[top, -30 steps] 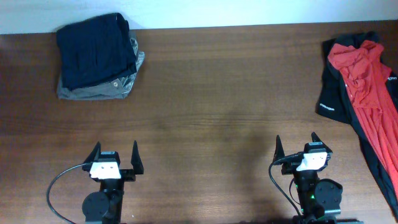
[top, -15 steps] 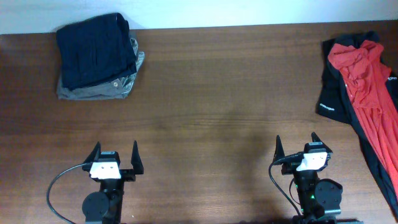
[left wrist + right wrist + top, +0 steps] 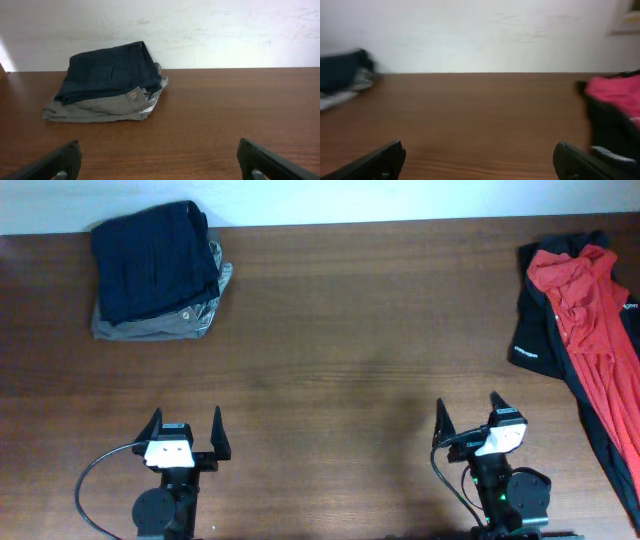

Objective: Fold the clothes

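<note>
Left gripper (image 3: 186,420): your jaws stand wide apart with nothing between them. It sits at the near edge of the table (image 3: 350,330), left of centre, pointing at the far edge.
Right gripper (image 3: 468,412): also spread wide and empty, at the near edge right of centre.
T-shirt (image 3: 585,300): orange-red, crumpled and unfolded. It lies along the table's right edge from the far right corner toward the near side, and part of it runs out of the overhead view. It is well apart from both of your grippers.
Black garment (image 3: 535,330): spread under the T-shirt and touching it, showing along the T-shirt's left side, with a small white logo near its left hem.
Navy garment (image 3: 150,260): folded, in the far left corner, resting on top of the grey one.
Grey garment (image 3: 150,328): folded beneath the navy one, with its near edge and a button showing.
Left wrist view: the folded pile lies ahead and a little left, and your fingers (image 3: 50,165) frame the lower corners.
Right wrist view: blurred — the T-shirt shows only as a red patch at the right.
</note>
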Action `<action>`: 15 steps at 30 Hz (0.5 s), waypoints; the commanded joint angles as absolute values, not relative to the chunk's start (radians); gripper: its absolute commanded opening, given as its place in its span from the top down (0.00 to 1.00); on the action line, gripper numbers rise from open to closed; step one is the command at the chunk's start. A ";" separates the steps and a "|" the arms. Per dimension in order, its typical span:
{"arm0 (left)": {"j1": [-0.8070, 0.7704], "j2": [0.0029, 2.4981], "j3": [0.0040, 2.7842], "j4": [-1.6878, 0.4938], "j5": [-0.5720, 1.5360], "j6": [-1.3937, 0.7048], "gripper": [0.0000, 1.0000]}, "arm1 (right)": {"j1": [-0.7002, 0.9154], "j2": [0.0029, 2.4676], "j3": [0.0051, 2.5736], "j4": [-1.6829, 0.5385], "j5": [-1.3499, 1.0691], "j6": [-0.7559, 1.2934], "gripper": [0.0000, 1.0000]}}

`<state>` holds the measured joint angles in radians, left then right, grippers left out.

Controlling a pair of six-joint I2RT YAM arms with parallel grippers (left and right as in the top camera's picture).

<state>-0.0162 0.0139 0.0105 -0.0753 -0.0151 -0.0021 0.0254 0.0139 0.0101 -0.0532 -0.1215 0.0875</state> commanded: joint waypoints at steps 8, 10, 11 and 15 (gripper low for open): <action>-0.010 0.006 0.009 -0.083 0.001 -0.011 0.01 | 0.019 0.004 0.006 0.072 -0.358 0.446 0.01; -0.010 0.006 0.009 -0.083 0.001 -0.011 0.01 | 0.019 0.004 0.006 0.137 -0.402 0.447 0.01; -0.010 0.006 0.009 -0.083 0.000 -0.011 0.01 | 0.019 0.004 0.006 0.161 -0.410 0.447 0.01; -0.010 0.006 0.009 -0.083 0.001 -0.011 0.01 | 0.019 0.004 0.031 0.255 -0.356 0.442 0.01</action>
